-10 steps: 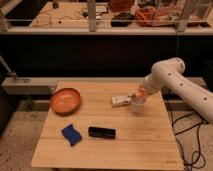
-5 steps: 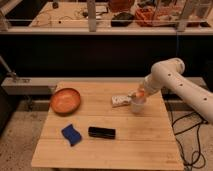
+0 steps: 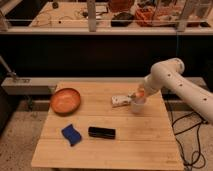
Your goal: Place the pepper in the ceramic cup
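Pincer hung over the ceramic cup at the table's right side, with the pepper at its tip, just above the rim.
Whether it gripped the pepper could not be told. A white box lay beside the cup; the orange bowl sat well left.

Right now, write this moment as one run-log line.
gripper: directly over ceramic cup | pepper: at gripper, above cup rim | orange bowl: far left, apart

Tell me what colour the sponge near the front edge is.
Blue sponge, clearest in the camera view; gripper sits over the ceramic cup.
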You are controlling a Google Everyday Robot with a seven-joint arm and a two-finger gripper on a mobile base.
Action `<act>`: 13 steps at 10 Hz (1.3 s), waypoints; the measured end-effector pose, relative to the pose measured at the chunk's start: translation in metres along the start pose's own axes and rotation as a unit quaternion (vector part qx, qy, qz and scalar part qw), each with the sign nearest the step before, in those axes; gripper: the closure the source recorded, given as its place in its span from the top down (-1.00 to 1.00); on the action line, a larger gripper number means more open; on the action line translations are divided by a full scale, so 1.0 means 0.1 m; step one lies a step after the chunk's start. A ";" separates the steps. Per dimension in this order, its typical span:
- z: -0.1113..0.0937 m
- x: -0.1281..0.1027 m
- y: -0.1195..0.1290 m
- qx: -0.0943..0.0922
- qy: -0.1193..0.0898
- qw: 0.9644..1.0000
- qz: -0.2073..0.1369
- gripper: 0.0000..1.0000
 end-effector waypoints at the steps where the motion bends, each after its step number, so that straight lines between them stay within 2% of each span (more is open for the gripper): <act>1: 0.00 0.00 0.00 0.001 0.000 1.000 0.000 -0.29; 2: -0.01 -0.01 -0.01 0.002 0.001 1.000 -0.001 -0.21; 3: 0.00 -0.01 -0.01 0.001 0.001 1.000 -0.001 -0.22; 5: 0.00 -0.02 -0.01 0.002 0.001 1.000 -0.002 -0.52; 6: 0.00 -0.02 -0.02 0.003 0.001 1.000 -0.002 -0.56; 11: -0.01 -0.03 -0.03 0.005 0.003 1.000 -0.003 -0.53; 13: -0.01 -0.03 -0.03 0.007 0.003 1.000 -0.003 -0.32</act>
